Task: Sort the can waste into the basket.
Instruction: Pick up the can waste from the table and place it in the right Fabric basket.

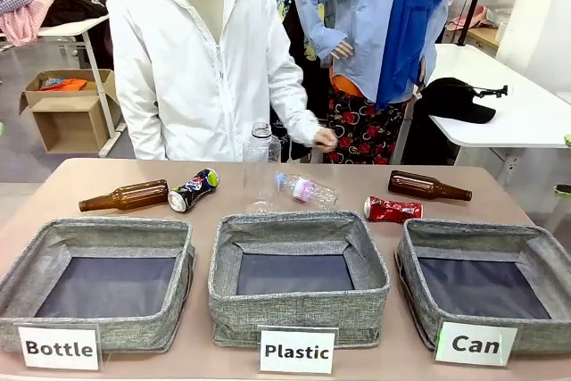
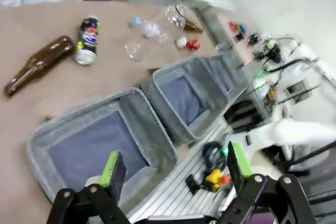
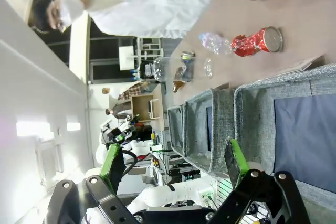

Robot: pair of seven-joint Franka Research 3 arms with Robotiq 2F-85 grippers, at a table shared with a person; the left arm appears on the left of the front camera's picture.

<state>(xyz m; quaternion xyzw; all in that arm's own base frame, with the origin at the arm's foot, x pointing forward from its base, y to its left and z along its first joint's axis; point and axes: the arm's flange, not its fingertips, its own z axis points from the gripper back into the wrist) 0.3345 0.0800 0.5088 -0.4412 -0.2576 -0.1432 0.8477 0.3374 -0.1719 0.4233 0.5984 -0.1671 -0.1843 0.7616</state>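
both sets of fingers (image 2: 112, 170) are being held spread; red can (image 1: 393, 210) is probably light, crumply, best pinched mid-body.

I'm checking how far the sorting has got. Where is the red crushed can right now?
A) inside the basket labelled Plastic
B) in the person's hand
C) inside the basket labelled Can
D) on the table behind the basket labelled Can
D: the red crushed can lies on the table, just beyond the far rim of the Can basket.
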